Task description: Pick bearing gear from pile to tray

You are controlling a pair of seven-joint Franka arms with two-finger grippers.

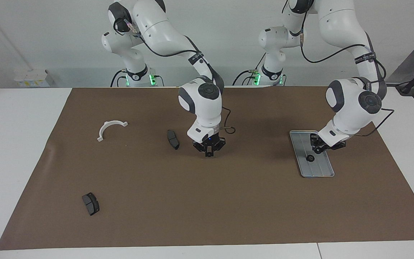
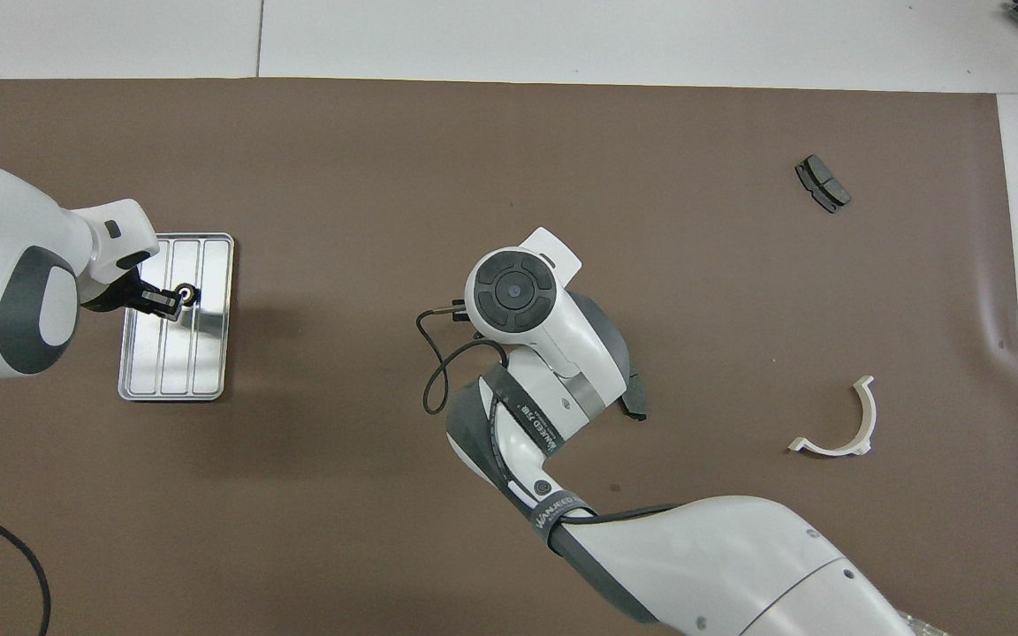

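Note:
The silver tray (image 1: 320,172) lies toward the left arm's end of the table; it also shows in the overhead view (image 2: 175,371). One small black gear (image 1: 310,158) sits in it, seen from above (image 2: 184,294) right at the tip of my left gripper (image 1: 317,148), which hangs low over the tray (image 2: 163,301). My right gripper (image 1: 208,150) points down over the bare mat at mid-table, beside a dark grey pad (image 1: 173,139). From above its own wrist hides it. No loose gears show on the mat.
A second dark pad (image 1: 90,203) lies far from the robots toward the right arm's end (image 2: 823,184). The white half-ring bracket (image 1: 110,127) lies nearer the robots (image 2: 840,424). A brown mat (image 1: 207,208) covers the table.

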